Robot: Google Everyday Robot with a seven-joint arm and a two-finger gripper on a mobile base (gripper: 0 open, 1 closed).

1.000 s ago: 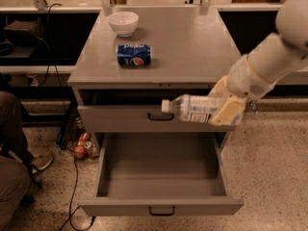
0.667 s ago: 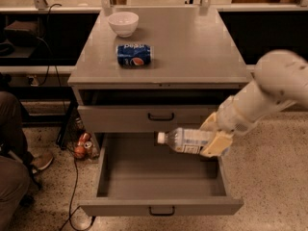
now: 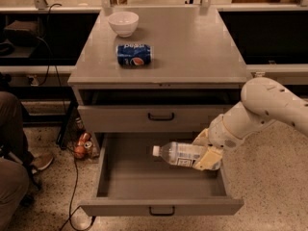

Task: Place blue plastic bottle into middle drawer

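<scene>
The blue plastic bottle (image 3: 177, 154) is clear with a white cap and a white-and-blue label. It lies nearly level, cap to the left, held over the right half of the open middle drawer (image 3: 159, 207). My gripper (image 3: 206, 150) is shut on the bottle's base end, with cream fingers (image 3: 208, 159) around it. The white arm comes in from the right. The drawer is pulled out and its inside shows nothing in it. The upper drawer front (image 3: 154, 118) with its dark handle is shut.
A blue Pepsi can (image 3: 134, 55) lies on its side on the grey cabinet top (image 3: 192, 47), with a white bowl (image 3: 123, 23) behind it. Cans and cables lie on the floor at left. A person's leg and shoe (image 3: 29, 160) are at the left edge.
My gripper has carried the bottle down and slightly left, from in front of the upper drawer front to low over the open middle drawer.
</scene>
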